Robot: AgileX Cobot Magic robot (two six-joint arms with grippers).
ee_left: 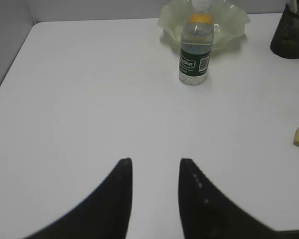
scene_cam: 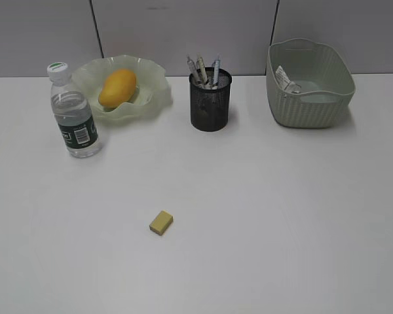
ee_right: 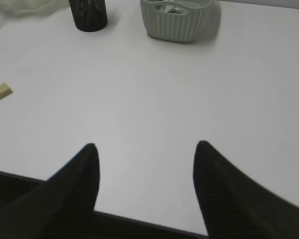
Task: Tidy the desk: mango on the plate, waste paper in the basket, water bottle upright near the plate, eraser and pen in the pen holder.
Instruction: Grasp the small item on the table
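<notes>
Mostly your bench (scene_cam: pixel 262 216) is tidy already: paper (scene_cam: pixel 287 80) in the basket (scene_cam: pixel 314 108), mango (scene_cam: pixel 116 87) on the plate (scene_cam: pixel 154 91), bottle (scene_cam: pixel 74 114) upright beside it, pens in the holder (scene_cam: pixel 210 104). Only the eraser (scene_cam: pixel 161 222) lies loose mid-bench. Both end effectors, left (ee_left: pixel 154 172) and right (ee_right: pixel 144 154), hang empty with jaws apart; that low, flat block could skid from a shallow pinch, or catch the pens at the drop.

A yellow-orange mango (scene_cam: pixel 117 87) lies in the ruffled pale-green plate (scene_cam: pixel 156 84). The water bottle (scene_cam: pixel 73 112) stands upright beside it. Pens (scene_cam: pixel 207 70) fill the black mesh pen holder (scene_cam: pixel 210 99); waste paper (scene_cam: pixel 287 80) sits in the basket (scene_cam: pixel 314 108). The tan eraser (scene_cam: pixel 161 222) lies alone on the white bench (scene_cam: pixel 281 216).
</notes>
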